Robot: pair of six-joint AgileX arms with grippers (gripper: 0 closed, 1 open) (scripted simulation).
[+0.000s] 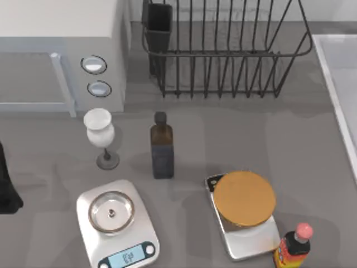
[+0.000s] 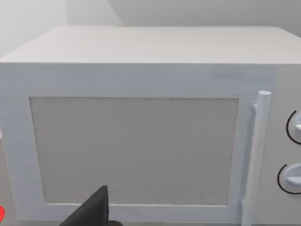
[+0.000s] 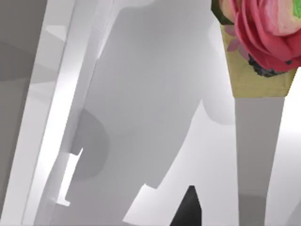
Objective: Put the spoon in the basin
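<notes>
At the right edge of the table in the top view: the basin (image 1: pixel 341 72), pale grey-white with a light raised rim, cut off by the frame

Writing: the white scale (image 1: pixel 117 223) carries a blue display (image 1: pixel 127 256) with digits too small to read; the label on the pink-capped bottle (image 1: pixel 294 247) is orange and red, its lettering illegible

Counts: two scales, two bottles, two round knobs (image 1: pixel 93 65) on one microwave (image 1: pixel 61 33), one white goblet (image 1: pixel 100 134), one black wire dish rack (image 1: pixel 223 50) with a dark cup holder (image 1: pixel 158 28) at its left end

Layout: the white scale, with a steel pan, stands front left; the second scale (image 1: pixel 245 223), with a tan round plate, stands front centre-right, the pink-capped bottle just beside its right corner. The dark square bottle (image 1: pixel 162 148) stands upright between goblet and second scale, apart from both. Open grey tabletop separates the rack and the scales from the basin

Left gripper (image 2: pixel 94 209): before the closed microwave door (image 2: pixel 134 150); its grip state cannot be told. The left arm (image 1: pixel 6 187) shows dark at the table's left edge

Right gripper (image 3: pixel 188 207): over pale, shadowed surfaces, near a pink flower (image 3: pixel 263 28) in a yellowish holder; whether it is released or clenched cannot be told
</notes>
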